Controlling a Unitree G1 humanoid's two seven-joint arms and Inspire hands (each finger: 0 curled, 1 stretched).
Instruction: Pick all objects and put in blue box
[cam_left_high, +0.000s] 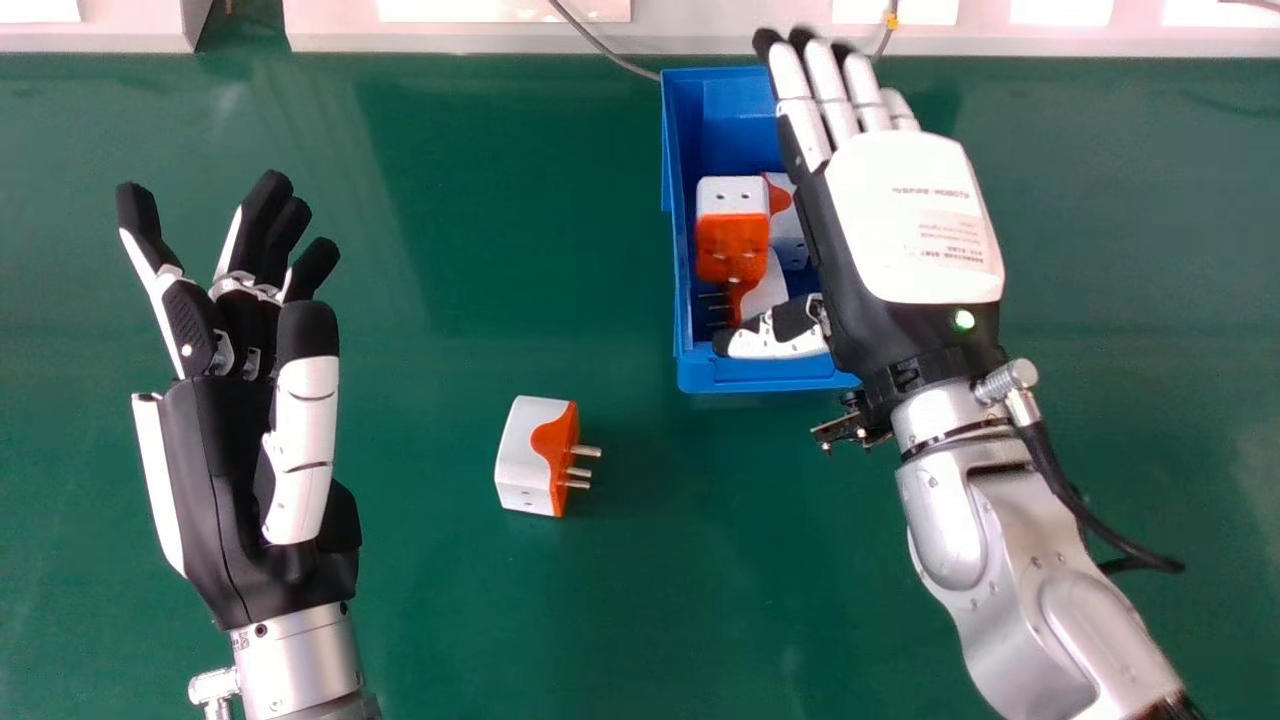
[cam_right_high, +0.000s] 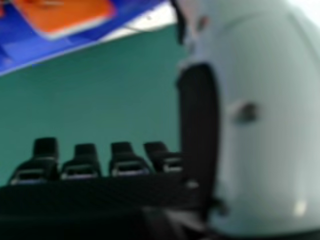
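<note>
My right hand (cam_left_high: 910, 215) is over the right part of the blue box (cam_left_high: 768, 374) in the head view, its fingers straight and its thumb over the box's near end. Inside the box lie several orange and white plug adapters (cam_left_high: 733, 240). Another adapter (cam_left_high: 528, 452) rests on the green table, left of and nearer than the box, its pins facing right. My left hand (cam_left_high: 215, 440) is at the left, palm inward, fingers extended and touching nothing. In the right hand view, my right hand's fingertips (cam_right_high: 127, 160) show along with part of the box (cam_right_high: 22, 47) and an orange adapter (cam_right_high: 70, 15).
A pale ledge (cam_left_high: 450, 38) runs along the table's far edge. A grey cable (cam_left_high: 600, 42) trails down from it to the box's far left corner. The green table (cam_left_high: 480, 250) stretches between my left hand and the box.
</note>
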